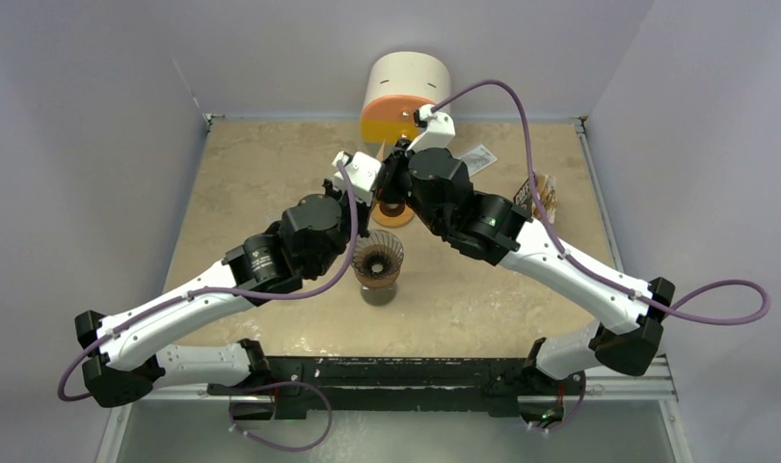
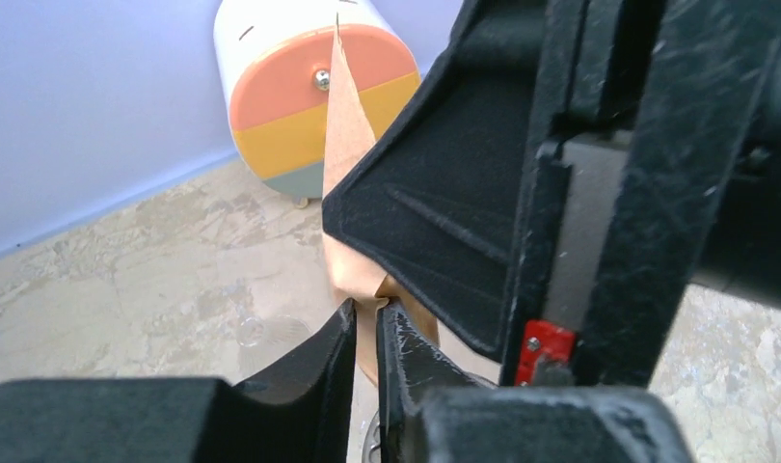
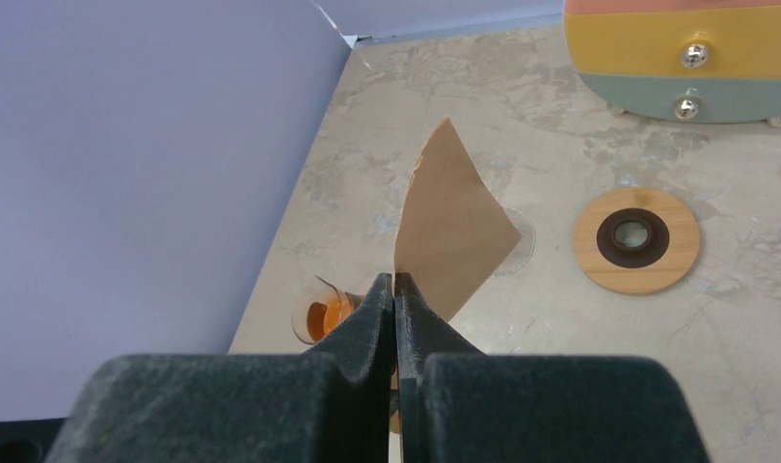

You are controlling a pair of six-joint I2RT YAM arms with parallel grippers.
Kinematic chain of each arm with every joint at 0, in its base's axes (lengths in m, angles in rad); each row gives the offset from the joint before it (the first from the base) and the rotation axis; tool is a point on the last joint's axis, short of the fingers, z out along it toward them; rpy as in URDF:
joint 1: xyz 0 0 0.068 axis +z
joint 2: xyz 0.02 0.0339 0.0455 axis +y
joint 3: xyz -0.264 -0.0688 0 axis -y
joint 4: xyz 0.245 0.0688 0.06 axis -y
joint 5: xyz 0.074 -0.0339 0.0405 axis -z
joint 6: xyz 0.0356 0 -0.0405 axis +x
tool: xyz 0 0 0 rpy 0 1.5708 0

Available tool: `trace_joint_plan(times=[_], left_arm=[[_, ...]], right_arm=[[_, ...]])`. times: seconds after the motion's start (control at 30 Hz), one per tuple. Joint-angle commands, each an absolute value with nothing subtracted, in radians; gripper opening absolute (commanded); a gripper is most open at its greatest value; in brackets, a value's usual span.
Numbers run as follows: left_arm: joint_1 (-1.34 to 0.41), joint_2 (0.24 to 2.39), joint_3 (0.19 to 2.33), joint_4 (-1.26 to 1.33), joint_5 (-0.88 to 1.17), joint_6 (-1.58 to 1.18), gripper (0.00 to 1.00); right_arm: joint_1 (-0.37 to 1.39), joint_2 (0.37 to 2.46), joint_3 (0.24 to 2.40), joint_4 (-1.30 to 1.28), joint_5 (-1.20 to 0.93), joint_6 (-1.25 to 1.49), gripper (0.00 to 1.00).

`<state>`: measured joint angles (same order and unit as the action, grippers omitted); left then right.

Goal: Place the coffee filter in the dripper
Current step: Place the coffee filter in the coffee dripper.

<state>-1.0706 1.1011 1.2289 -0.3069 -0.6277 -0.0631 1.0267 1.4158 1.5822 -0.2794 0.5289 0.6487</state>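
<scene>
Pinching one coffee filter (image 3: 454, 222), right tool (image 3: 394, 289) (left tool (image 2: 367, 313): grip unclear); one dripper (image 1: 378, 260).

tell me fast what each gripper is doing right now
left gripper: jaws nearly together around the coffee filter edge; cannot tell if it grips.
right gripper: shut on the coffee filter.

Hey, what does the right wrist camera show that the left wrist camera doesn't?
Only the right wrist: the wooden ring, a glass with orange inside, and the right gripper shut on the filter. Only the left wrist: the left gripper straddling the filter's lower edge, beside the right gripper's black body. Both: the filter and the striped canister.
</scene>
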Motion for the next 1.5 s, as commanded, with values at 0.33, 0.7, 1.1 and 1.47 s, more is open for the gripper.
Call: trace_joint_plan(times=[0.33, 0.7, 1.1, 1.47], left_arm=[[-1.091, 1.123, 1.211, -0.219, -0.731, 0.026, 0.0], [-1.098, 1.098, 1.209, -0.266, -0.702, 0.009, 0.0], [-1.098, 1.05, 1.221, -0.357, -0.65, -0.087, 0.0], [-1.098, 1.046, 1.319, -0.52, -0.535, -0.231, 0.0]], right_arm=[[1.034, 1.414, 1.62, -0.234, 0.519, 0.663, 0.0], [1.034, 1.38, 1.59, -0.224, 0.507, 0.661, 0.12], [1.033, 1.242, 1.476, -0.263, 0.416, 0.683, 0.44], [1.034, 1.213, 1.446, -0.29, 0.31, 0.689, 0.36]])
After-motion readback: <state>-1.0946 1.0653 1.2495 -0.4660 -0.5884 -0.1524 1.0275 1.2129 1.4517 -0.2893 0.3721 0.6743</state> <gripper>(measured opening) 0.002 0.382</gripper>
